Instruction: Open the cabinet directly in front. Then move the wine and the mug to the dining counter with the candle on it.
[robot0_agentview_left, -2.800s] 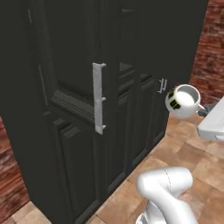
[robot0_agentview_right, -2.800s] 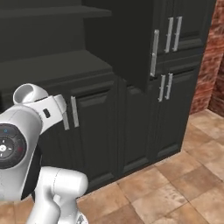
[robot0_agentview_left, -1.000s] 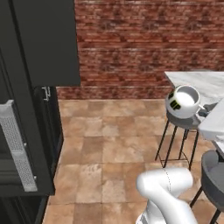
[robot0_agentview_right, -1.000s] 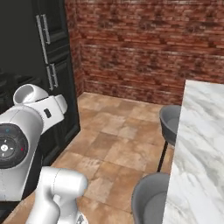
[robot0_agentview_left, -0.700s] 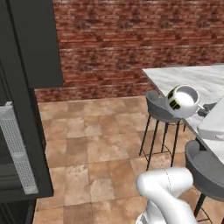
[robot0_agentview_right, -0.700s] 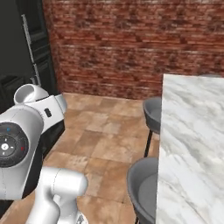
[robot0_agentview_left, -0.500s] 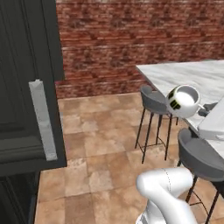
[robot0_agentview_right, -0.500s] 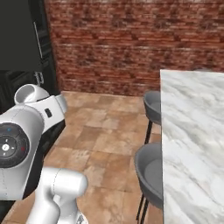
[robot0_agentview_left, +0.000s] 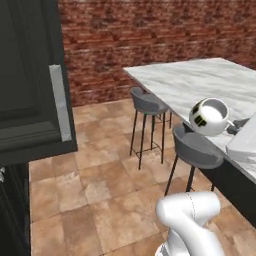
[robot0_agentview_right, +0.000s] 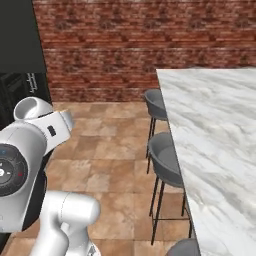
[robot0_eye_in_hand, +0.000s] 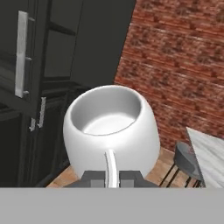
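The white mug (robot0_agentview_left: 209, 116) with its dark and yellow-green mark hangs in the air beside the dining counter (robot0_agentview_left: 200, 80), above a grey stool (robot0_agentview_left: 196, 148). My gripper (robot0_agentview_left: 235, 126) is shut on its handle from the right. In the hand view the mug (robot0_eye_in_hand: 111, 129) sits just ahead of the gripper (robot0_eye_in_hand: 112, 178), its handle pinched between the fingertips (robot0_eye_in_hand: 93, 177). The black cabinet (robot0_agentview_left: 27, 85) stands at the left with an upper door swung open and its silver handle (robot0_agentview_left: 60, 102) facing me. The wine and the candle are out of view.
A second round stool (robot0_agentview_left: 147, 102) stands along the counter's near side. The marble top (robot0_agentview_right: 215, 140) runs down the right, with stools (robot0_agentview_right: 165, 160) beside it. A brick wall (robot0_agentview_right: 125, 45) closes the back. Tiled floor (robot0_agentview_left: 100, 185) lies between cabinet and counter.
The whole picture has swung from the cabinet front to the brick wall and the dining counter, so the base has moved. The mug stays in the gripper at the same spot relative to the arm.
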